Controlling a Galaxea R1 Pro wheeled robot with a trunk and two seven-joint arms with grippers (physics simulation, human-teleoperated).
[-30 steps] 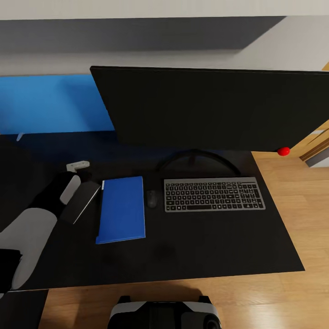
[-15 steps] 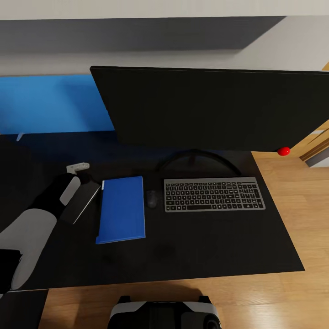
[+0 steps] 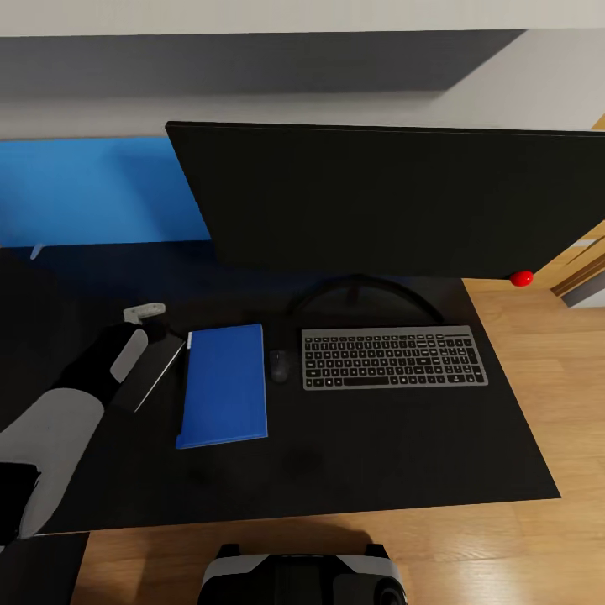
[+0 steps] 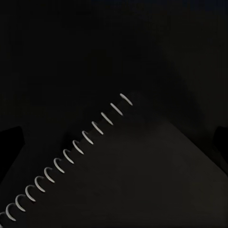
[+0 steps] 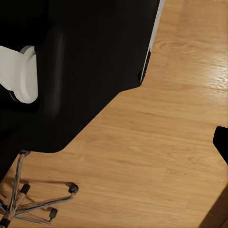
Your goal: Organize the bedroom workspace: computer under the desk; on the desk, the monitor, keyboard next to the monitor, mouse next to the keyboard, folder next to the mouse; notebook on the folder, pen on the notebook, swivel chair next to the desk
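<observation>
- Head camera looked steeply down on the worktop [image 3: 378, 454] from above its front edge.
- Left wrist camera sat close over the notebook [image 4: 142, 185], which the head view shared.
- Right wrist camera faced the floor [image 5: 156, 156].

— What's on that black table [image 3: 403, 454]?

— A monitor [image 3: 378, 202] at the back on its curved stand. In front, a keyboard [image 3: 394, 357], a mouse [image 3: 279, 365] just beside it, then a blue folder [image 3: 223, 385], then a dark notebook [image 3: 157, 370].

— And the floor [image 3: 555, 403]?

— Wood, with the swivel chair's wheeled base on it.
</observation>
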